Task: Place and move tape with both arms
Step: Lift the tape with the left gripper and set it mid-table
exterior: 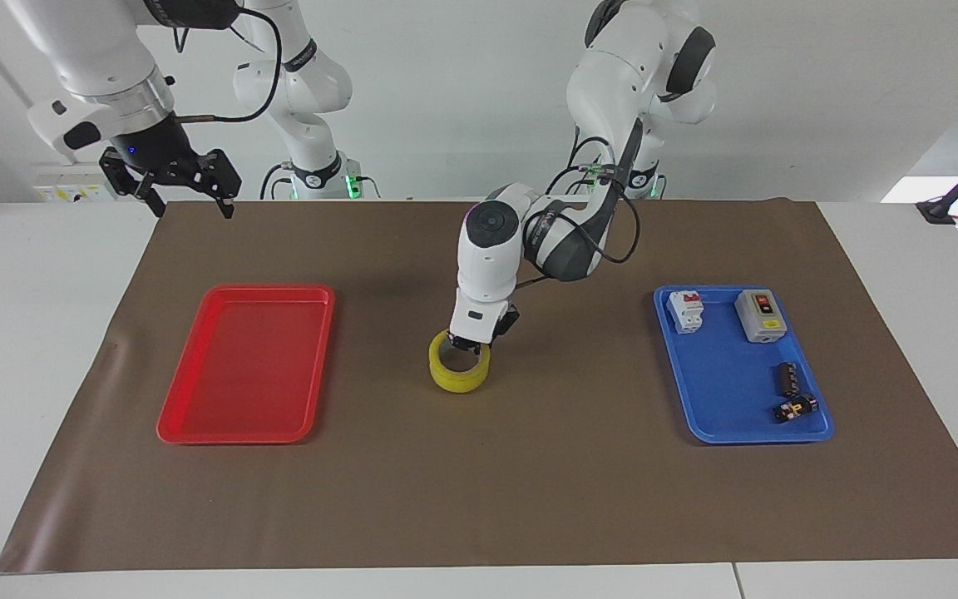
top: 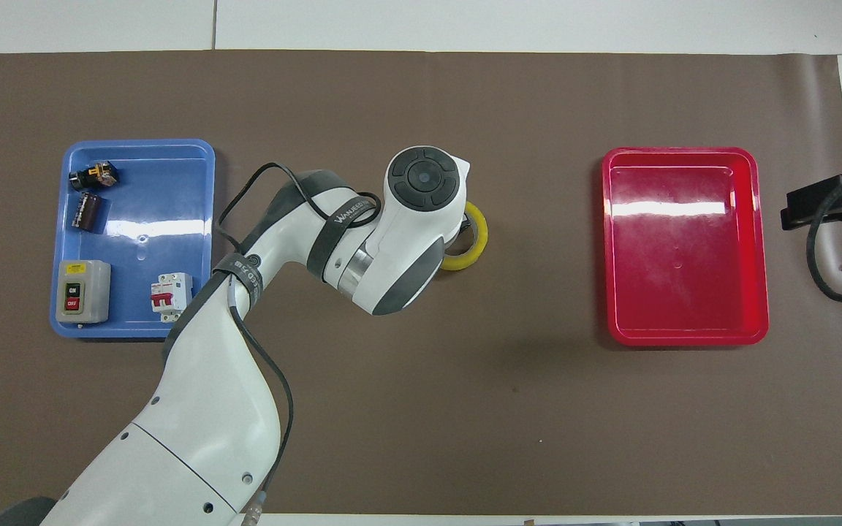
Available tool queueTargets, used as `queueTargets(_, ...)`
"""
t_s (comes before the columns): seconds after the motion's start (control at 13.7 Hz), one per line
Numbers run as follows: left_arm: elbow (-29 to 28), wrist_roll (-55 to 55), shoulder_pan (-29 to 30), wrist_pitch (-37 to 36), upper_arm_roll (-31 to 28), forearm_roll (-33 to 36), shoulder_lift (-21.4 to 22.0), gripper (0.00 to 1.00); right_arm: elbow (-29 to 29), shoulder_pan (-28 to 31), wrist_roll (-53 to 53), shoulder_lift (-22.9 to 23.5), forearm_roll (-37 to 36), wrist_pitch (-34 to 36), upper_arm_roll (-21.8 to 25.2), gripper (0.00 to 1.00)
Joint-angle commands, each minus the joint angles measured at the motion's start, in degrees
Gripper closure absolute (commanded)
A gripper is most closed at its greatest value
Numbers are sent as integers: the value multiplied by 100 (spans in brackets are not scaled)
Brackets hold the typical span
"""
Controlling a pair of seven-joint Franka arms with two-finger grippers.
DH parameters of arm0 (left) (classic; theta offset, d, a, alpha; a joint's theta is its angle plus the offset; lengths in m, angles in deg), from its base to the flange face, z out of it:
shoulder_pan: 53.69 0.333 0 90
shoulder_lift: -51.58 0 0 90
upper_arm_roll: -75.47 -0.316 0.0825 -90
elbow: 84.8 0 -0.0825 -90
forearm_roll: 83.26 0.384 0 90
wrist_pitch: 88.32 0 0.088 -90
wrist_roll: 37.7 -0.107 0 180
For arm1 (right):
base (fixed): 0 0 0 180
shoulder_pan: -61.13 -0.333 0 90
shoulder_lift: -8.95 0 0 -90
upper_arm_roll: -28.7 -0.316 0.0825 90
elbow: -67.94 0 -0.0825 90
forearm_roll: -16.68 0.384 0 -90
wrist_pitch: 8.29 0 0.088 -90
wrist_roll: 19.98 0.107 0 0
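Left claw (exterior: 468,344) is down at the yellow tape roll (exterior: 460,373), clamped on the roll's rim on the side nearer the robots; one finger sits inside the ring, the other outside. In the overhead view the left arm's wrist covers most of the claw, only part of the tape (top: 471,241) shows past it. Roll sits mid-counter on the brown mat (exterior: 496,482), between the red tray (exterior: 196,416) and blue tray (exterior: 712,416), w/ its underside at or just off the mat; can't tell which.

Right claw (exterior: 184,187) hangs in the air w/ fingers spread, holding nothing, over the mat's edge at the right arm's end, just past the red tray and level with it. That arm waits.

Blue tray, toward the left arm's end, holds a circuit breaker w/ red toggle (exterior: 685,310), a grey on/off switch box (exterior: 759,315), a dark cylindrical capacitor (exterior: 787,378) and a small black part w/ yellow bits (exterior: 795,408). Breaker & switch box lie at the tray's end nearer the robots, the other two at the farther end.
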Motion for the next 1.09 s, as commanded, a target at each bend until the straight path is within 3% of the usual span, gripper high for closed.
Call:
queueTargets(0.0,-604,91,-151,342,-98,-10,364,100,127,14,-75,-88,5,-116,-25,0)
queueTargets(0.15,-613,91,-142,333,-98,-18,364,100,145,5,-93,-88,5,-186,-25,0)
queueTargets(0.22,-604,91,-134,298,-98,-18,364,65,145,-4,-93,-88,5,-213,-34,0)
queueTargets(0.36,-491,169,-107,193,-115,-18,364,18,145,-4,-93,-88,5,-239,-42,0)
queueTargets(0.44,-307,170,-72,-51,-115,-18,355,0,145,-4,-102,-88,5,-231,-42,0)
queueTargets(0.58,63,144,24,-544,-255,-27,390,0,145,-13,-93,-96,-4,-196,-60,0)
queueTargets(0.88,55,-197,744,-1273,-300,-45,1250,0,320,-354,-58,-105,5,-248,-86,0)
queueTargets(1.02,29,-925,1244,-1800,-291,-71,1645,0,897,-871,405,-158,5,-947,-86,0)
